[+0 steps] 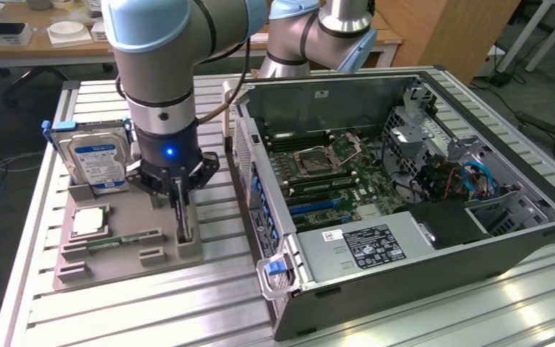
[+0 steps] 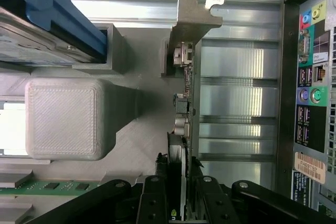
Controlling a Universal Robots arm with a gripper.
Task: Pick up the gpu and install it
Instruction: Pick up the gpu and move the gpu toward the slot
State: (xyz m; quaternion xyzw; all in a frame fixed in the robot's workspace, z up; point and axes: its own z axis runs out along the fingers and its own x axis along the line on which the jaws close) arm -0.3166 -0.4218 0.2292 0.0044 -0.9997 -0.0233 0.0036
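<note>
Over on the exterior view's left, the silver blue-labelled hard drive (image 1: 99, 160) stood in a matte grey printed plastic holder (image 1: 123, 253) on the slotted aluminium tabletop (image 1: 162, 311). At the holder's right side the gpu (image 2: 188, 72), a thin flat card with a bent metal bracket, sat on edge in its slot, long axis running alongside the case, and the hand (image 2: 181, 203) was clamped on its upper edge. Further right lay the open black computer case (image 1: 384, 289), wooden desks behind.

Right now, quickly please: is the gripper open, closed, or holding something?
Gripper: closed on the gpu, one finger on each face of the card.
</note>
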